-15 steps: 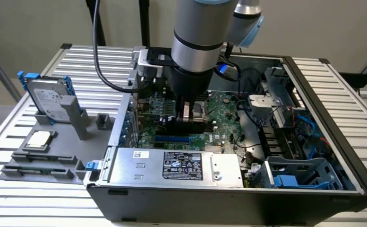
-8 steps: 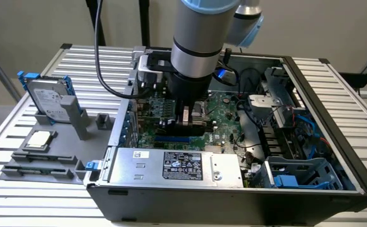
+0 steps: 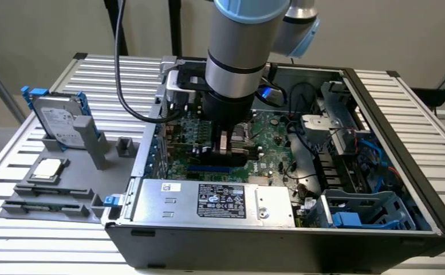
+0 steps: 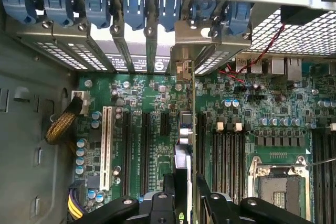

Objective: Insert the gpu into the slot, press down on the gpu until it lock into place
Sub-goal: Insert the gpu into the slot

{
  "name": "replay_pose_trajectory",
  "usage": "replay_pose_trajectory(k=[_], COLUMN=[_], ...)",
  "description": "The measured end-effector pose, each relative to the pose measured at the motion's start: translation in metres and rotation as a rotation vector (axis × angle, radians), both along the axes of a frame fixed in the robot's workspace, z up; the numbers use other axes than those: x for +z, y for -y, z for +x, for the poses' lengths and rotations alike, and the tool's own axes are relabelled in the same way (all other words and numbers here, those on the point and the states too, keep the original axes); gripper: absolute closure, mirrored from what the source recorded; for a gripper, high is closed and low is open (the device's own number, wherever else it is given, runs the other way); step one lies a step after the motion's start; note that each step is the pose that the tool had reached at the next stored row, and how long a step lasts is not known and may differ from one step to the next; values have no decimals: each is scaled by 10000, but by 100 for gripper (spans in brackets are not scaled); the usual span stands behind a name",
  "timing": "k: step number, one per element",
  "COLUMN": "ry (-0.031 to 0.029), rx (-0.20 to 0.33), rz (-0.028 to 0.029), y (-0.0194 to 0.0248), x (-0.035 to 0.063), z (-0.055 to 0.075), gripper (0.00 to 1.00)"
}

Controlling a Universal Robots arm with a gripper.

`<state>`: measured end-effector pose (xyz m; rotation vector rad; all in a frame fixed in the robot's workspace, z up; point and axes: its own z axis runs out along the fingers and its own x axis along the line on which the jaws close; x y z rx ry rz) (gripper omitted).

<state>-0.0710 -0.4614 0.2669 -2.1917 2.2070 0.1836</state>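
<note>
Your gripper (image 4: 185, 203) is clamped on the gpu (image 4: 187, 129). It looks thin, edge-on and green-edged. The blue slot (image 3: 211, 170) is just below the gripper.

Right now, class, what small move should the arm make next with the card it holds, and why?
Probably a short, straight press downward. The gripper is closed on the gpu, which stands on edge over the motherboard, seemingly in line with the blue slot beneath it. Whether it is seated cannot be told, so gentle pressure seems sensible.
</note>
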Motion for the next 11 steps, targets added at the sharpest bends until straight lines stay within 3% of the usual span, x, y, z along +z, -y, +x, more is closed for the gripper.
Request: replay_pose_trajectory(k=[11], ry=[3], rx=[-24], rz=[-26], y=[-10], x=[-42], z=[-7], gripper=[74])
